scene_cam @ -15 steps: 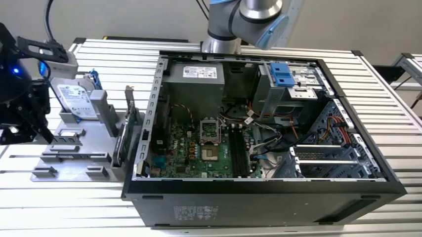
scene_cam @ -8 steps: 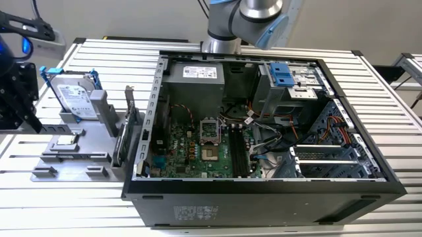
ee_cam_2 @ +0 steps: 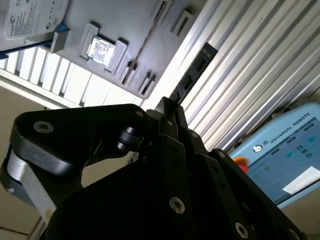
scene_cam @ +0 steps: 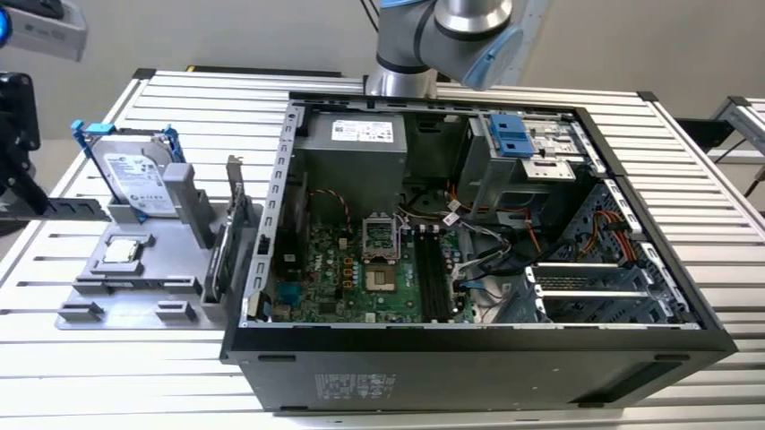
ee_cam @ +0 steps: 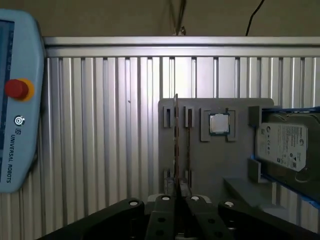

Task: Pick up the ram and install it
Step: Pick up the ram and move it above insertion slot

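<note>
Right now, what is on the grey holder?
The grey holder carries a hard drive, a processor chip and an upright card. In the first wrist view, the ram in the gripper hides a strip of it.

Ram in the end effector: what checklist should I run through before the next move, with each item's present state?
1. Ram held by the end effector: ok, clamped in both wrist views.
2. Ram straight in the grip: ok, edge-on in the first wrist view.
3. Ram apart from the gray holder: ok in the second wrist view.
4. Computer case open: ok.
5. Memory slots free: ok, they look unoccupied in the exterior view.
6. Cables away from those slots: cannot tell.
</note>
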Available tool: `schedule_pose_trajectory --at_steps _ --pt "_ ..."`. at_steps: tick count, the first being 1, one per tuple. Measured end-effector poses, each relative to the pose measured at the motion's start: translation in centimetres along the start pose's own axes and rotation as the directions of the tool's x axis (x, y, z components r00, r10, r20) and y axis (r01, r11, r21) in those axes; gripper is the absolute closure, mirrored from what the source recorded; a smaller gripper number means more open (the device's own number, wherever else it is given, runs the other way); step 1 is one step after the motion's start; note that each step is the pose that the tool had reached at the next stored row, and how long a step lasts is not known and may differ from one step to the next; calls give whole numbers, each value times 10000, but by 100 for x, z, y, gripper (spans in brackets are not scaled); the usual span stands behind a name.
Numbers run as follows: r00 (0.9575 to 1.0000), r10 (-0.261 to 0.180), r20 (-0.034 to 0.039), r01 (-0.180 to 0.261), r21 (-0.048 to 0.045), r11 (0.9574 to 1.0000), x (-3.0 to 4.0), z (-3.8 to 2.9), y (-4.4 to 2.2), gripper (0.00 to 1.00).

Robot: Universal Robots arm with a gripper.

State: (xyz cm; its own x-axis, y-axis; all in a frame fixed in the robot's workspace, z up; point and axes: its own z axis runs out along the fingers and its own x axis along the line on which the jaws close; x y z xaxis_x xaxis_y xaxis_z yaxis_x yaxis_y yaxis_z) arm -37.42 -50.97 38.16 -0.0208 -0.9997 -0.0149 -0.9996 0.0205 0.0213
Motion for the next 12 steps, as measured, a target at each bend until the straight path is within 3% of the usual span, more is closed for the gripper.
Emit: schedule_pose_trajectory --at_steps 8,10,12 --pt "10000 2 -1 -2 -1 10000 -4 -362 65 100" --pt "10000 -8 0 8 2 10000 -4 -369 69 100" --pt "10000 -7 -3 7 0 10000 -11 -371 9 100"
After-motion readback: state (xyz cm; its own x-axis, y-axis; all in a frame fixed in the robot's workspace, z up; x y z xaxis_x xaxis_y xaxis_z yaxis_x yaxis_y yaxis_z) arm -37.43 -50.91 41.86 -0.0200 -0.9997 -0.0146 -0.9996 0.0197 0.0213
